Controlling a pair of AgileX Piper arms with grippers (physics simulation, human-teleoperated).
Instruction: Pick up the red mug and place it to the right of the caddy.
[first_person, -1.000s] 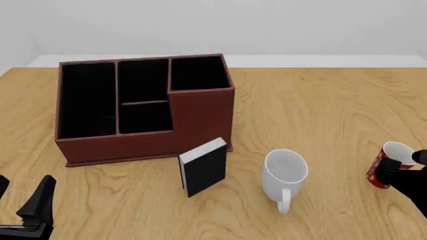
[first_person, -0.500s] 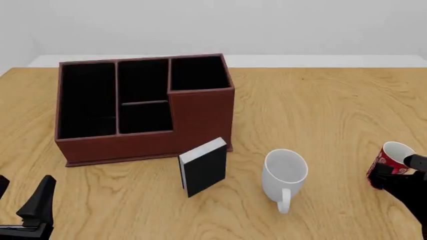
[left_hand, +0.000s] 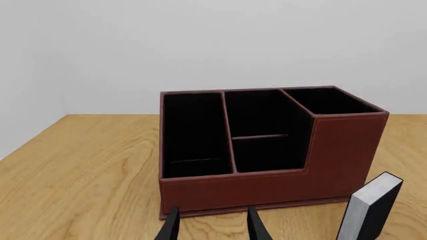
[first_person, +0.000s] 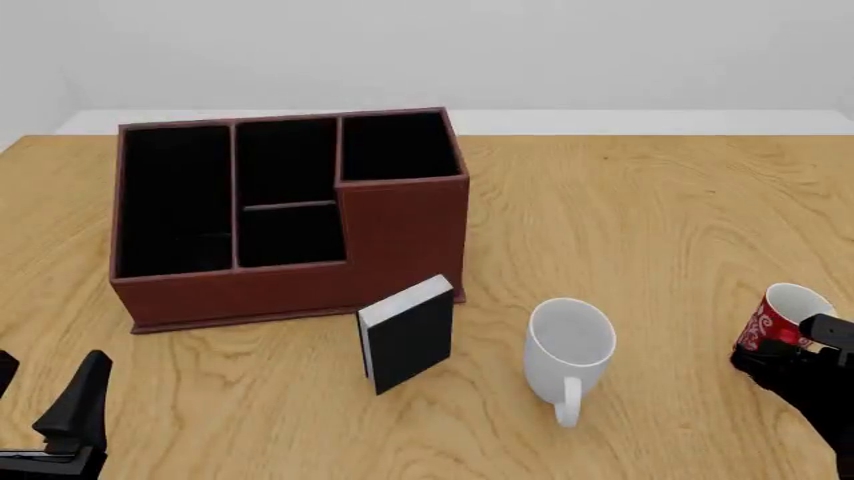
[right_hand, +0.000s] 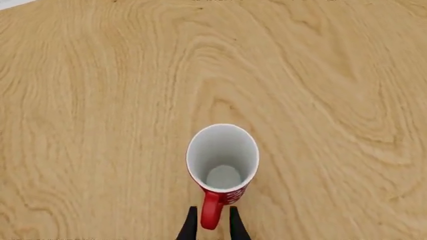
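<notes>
Right gripper (right_hand: 211, 223): black fingers still apart around the red handle of the small red cylindrical mug with white swirls (first_person: 777, 322) | mug upright at the table's right edge, well apart from the large reddish-brown compartmented caddy (first_person: 400, 230) | left gripper (left_hand: 212, 225): fingers apart, holding nothing, low at front left.

Two mugs (first_person: 570, 345) (one red (first_person: 774, 318)), one caddy (first_person: 287, 215), one book (first_person: 407, 333)

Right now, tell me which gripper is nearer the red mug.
Right. The right gripper straddles the red mug handle; the left gripper sits far across the table, near the caddy.
</notes>
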